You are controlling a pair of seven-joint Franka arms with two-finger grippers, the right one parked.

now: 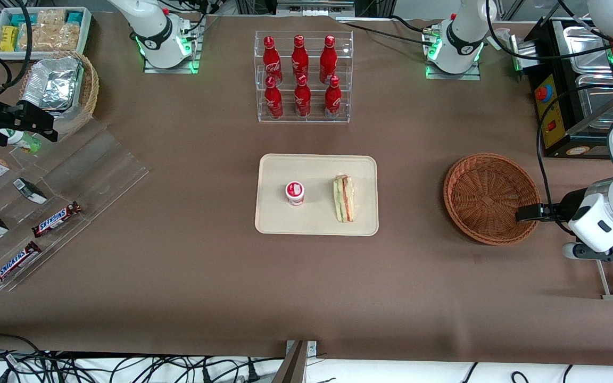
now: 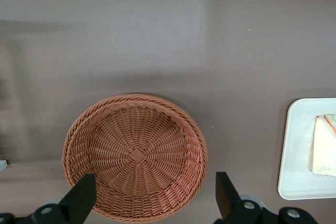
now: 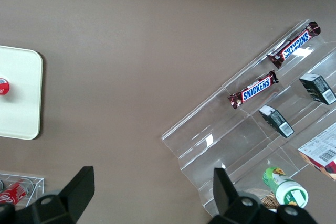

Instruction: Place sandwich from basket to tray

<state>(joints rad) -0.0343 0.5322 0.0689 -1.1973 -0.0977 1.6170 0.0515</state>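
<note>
The sandwich (image 1: 344, 198) lay on the tray (image 1: 274, 223) beside a small red-lidded cup (image 1: 295, 192); the basket (image 1: 490, 198) stood empty. The gripper (image 2: 152, 195) hung over the basket's rim toward the working arm's end of the desk, jaws spread wide and holding nothing. The placement appeared complete.

From the middle of the brown bench (image 1: 179, 276), six red bottles (image 1: 300, 74) stood in a clear rack (image 1: 349, 80) at twelve o'clock. A red-lidded cup (image 1: 295, 192) sat near centre. Two Snickers bars (image 1: 56, 219) lay on a clear stepped stand (image 1: 99, 170) at eight o'clock (small dark boxes beside them). Foil containers (image 1: 51, 85) filled a tan wicker basket (image 1: 89, 90) at ten o'clock.
</note>
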